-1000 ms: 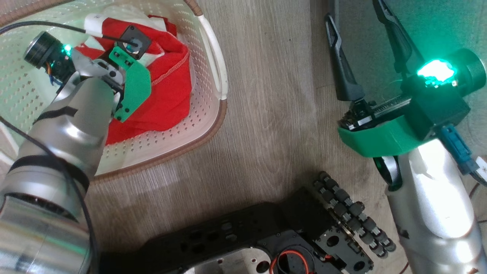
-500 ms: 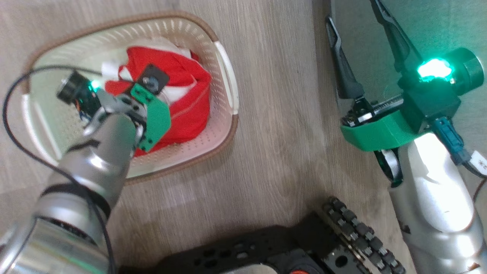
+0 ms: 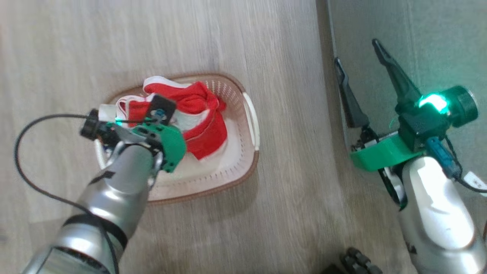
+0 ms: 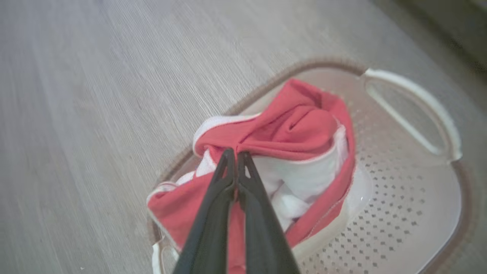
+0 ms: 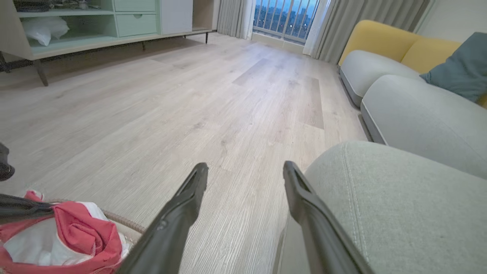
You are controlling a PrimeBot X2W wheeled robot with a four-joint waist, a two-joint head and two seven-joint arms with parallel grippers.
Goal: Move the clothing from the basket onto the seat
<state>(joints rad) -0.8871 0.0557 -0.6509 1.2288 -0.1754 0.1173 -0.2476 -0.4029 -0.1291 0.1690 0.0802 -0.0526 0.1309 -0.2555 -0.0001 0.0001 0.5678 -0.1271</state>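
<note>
left wrist view: left gripper (image 4: 236, 154) pinching a red fold of the clothing (image 4: 304, 129) heaped in the basket (image 4: 411, 213), seemingly lifted. head view, blurred: right gripper (image 3: 357, 53) spread at the seat (image 3: 437, 45) edge; pulled back since earlier, whole basket now framed. right wrist view: basket cut off.

A wide strip of wooden floor (image 3: 296, 114) lies open between the basket (image 3: 213, 179) and the seat (image 3: 437, 45), with room for a gripper to pass. The basket's wall and white handle (image 3: 254, 121) ring the clothing (image 3: 198, 110), so the way in is from above. The left arm (image 3: 121, 182) hangs over the basket's near side. The seat's edge stands up just right of the floor strip.
</note>
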